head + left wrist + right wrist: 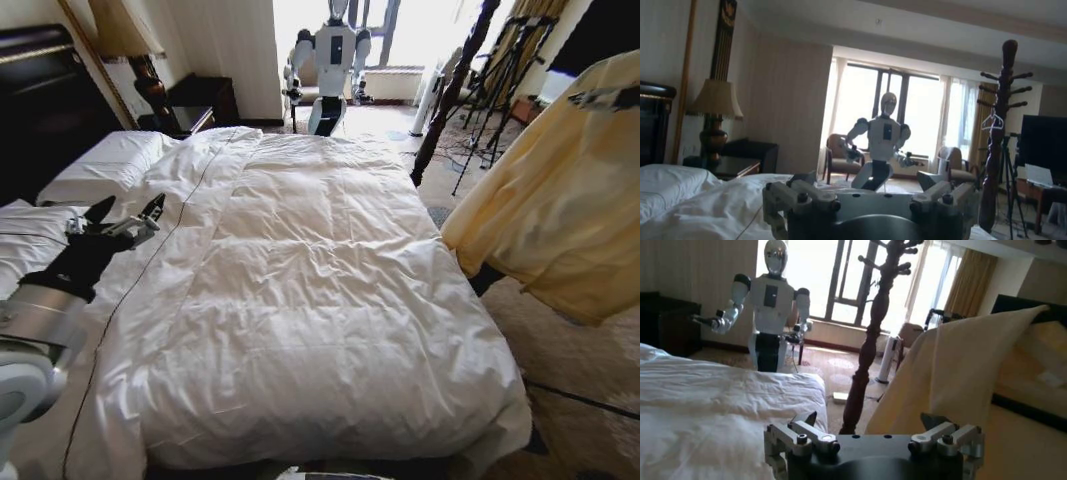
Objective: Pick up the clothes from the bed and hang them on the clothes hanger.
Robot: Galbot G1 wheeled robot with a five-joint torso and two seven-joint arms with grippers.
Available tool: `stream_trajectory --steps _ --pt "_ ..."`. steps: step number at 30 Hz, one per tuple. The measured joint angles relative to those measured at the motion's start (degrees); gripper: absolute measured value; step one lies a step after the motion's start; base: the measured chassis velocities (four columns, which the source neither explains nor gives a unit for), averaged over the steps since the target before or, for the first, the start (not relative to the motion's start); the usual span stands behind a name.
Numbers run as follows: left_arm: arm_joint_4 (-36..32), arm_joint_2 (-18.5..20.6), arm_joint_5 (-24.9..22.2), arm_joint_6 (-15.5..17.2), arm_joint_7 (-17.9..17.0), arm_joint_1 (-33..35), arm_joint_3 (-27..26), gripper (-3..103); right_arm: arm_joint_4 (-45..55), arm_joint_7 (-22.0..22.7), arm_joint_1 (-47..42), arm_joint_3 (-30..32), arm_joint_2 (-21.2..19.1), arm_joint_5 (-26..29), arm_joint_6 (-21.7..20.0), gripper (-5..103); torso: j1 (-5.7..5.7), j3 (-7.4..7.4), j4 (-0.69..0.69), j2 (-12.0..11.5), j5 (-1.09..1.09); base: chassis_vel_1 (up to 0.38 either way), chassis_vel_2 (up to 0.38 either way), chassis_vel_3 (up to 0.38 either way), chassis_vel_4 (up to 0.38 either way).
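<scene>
Left fingers: the left gripper (125,218) is released, its fingers splayed with nothing between them, and it hovers low over the pillow side of the bed (330,290).
Right fingers: the right gripper (870,424) is also spread and grips nothing; the cloth hangs just beyond one finger.
Clothes: the clothes (560,210) are off the bed, hanging in a pale yellow drape in the air past its right edge, clear of the duvet.
Top of the drape: a dark piece (606,97) sits at the upper fold. I cannot tell whether it is a hanger, a peg or part of an arm.
Clothes hanger: a thin clothes hanger (992,120) seems to dangle from a peg of the coat stand (998,150), though it is small and faint.
Step in hand: probably drawing the right arm away from the hung cloth. To do it well, the shoulders should sit evenly on the hanger, and the loose cloth must not be pulled down when the right arm moves beside it.
In the way: the coat stand rises near the bed's far right corner, close to the drape, and its pegs could snag the cloth.
Further off: black tripods (500,80) stand behind the coat stand, and a second robot (330,60) stands by the window beyond the far long side of the bed.
Left side: a lamp (122,30) stands by the dark headboard (40,110).
</scene>
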Motion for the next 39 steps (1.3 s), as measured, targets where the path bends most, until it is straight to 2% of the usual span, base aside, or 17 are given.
stream_trajectory --steps 2,3,6,8,9,11,13,16,17,19,23,26,31,35,36,38,39 --pt "0.0 0.1 0.2 0.0 0.1 -0.1 0.2 100 -0.7 0.0 -0.2 -0.8 1.1 -1.0 1.3 100 0.0 0.0 -0.01 0.0 -0.02 0.0 0.0 0.0 0.0" --pt "0.0 0.5 0.5 0.1 0.5 -0.7 0.5 100 -3.2 0.1 -0.8 -2.8 5.1 -3.7 5.6 100 -0.01 0.0 0.03 0.0 -0.02 0.0 0.0 0.0 0.0" --pt "0.0 1.1 0.6 0.2 0.6 -1.2 0.8 100 -5.0 0.4 -1.2 -3.4 8.2 -4.7 7.4 100 -0.01 -0.01 0.05 0.0 -0.02 0.0 0.0 0.0 0.0" --pt "0.6 1.9 0.7 0.3 1.0 -1.7 0.9 100 -10.1 1.2 -1.8 -4.2 14.7 -7.2 11.7 100 0.0 -0.01 0.01 0.0 -0.05 0.0 0.0 0.0 0.0" --pt "0.6 1.9 0.7 0.3 1.0 -1.7 0.9 100 -10.1 1.2 -1.8 -4.2 14.7 -7.2 11.7 100 0.0 -0.01 0.01 0.0 -0.05 0.0 0.0 0.0 0.0" --pt "1.5 2.2 0.9 0.1 1.1 -1.8 0.7 100 -14.7 2.9 -3.6 -3.7 21.2 -10.1 16.5 100 0.0 -0.01 0.02 0.0 -0.04 0.0 0.0 0.0 0.0" --pt "1.9 2.1 1.3 -0.3 1.1 -1.6 0.7 100 -15.9 4.2 -5.0 -2.8 23.7 -11.1 17.9 100 0.0 0.0 0.03 0.0 -0.04 0.0 0.0 0.0 0.0" --pt "2.8 0.9 4.1 -2.0 2.2 -0.5 1.5 100 -19.1 7.3 -12.0 -1.1 30.7 -17.6 25.6 100 -0.01 -0.01 0.08 0.0 -0.07 0.0 0.0 0.0 0.0" --pt "2.8 0.9 4.1 -2.0 2.2 -0.5 1.5 100 -19.1 7.3 -12.0 -1.1 30.7 -17.6 25.6 100 -0.01 -0.01 0.08 0.0 -0.07 0.0 0.0 0.0 0.0" --pt "3.4 -0.4 5.8 -3.4 3.1 0.6 2.1 100 -19.2 8.5 -17.5 -0.3 32.4 -24.2 31.3 100 0.0 0.0 0.09 0.0 0.0 0.0 0.0 0.0 0.0" --pt "4.3 -2.1 7.1 -5.2 4.2 2.2 2.3 100 -15.2 12.0 -24.5 0.8 31.8 -30.6 36.2 100 0.0 -0.01 0.03 0.0 -0.01 0.0 0.0 0.0 0.0" --pt "6.2 -5.5 9.6 -9.4 5.7 4.4 2.8 100 -5.9 18.4 -38.3 3.1 27.3 -42.9 43.4 100 -0.02 -0.02 0.0 0.0 0.01 0.0 0.0 0.0 0.0" --pt "7.0 -10.4 12.5 -14.0 7.2 8.3 2.1 100 5.1 23.5 -49.2 7.0 23.4 -46.3 44.0 100 -0.02 -0.03 -0.03 0.0 0.01 0.0 0.0 0.0 0.0" --pt "6.2 -19.1 17.3 -20.7 7.8 14.4 1.0 100 21.0 25.7 -69.9 20.0 19.0 -52.5 43.5 100 -0.04 -0.04 0.08 0.0 -0.02 0.0 0.0 0.0 0.0" --pt "6.2 -19.1 17.3 -20.7 7.8 14.4 1.0 100 21.0 25.7 -69.9 20.0 19.0 -52.5 43.5 100 -0.04 -0.04 0.08 0.0 -0.02 0.0 0.0 0.0 0.0" --pt "5.7 -22.2 21.1 -23.1 8.0 15.6 2.5 100 29.6 24.6 -87.3 34.8 18.1 -55.9 43.8 100 -0.04 -0.04 0.01 0.0 0.0 0.0 0.0 0.0 0.0" --pt "5.7 -22.2 21.1 -23.1 8.0 15.6 2.5 100 29.6 24.6 -87.3 34.8 18.1 -55.9 43.8 100 -0.04 -0.04 0.01 0.0 0.0 0.0 0.0 0.0 0.0"
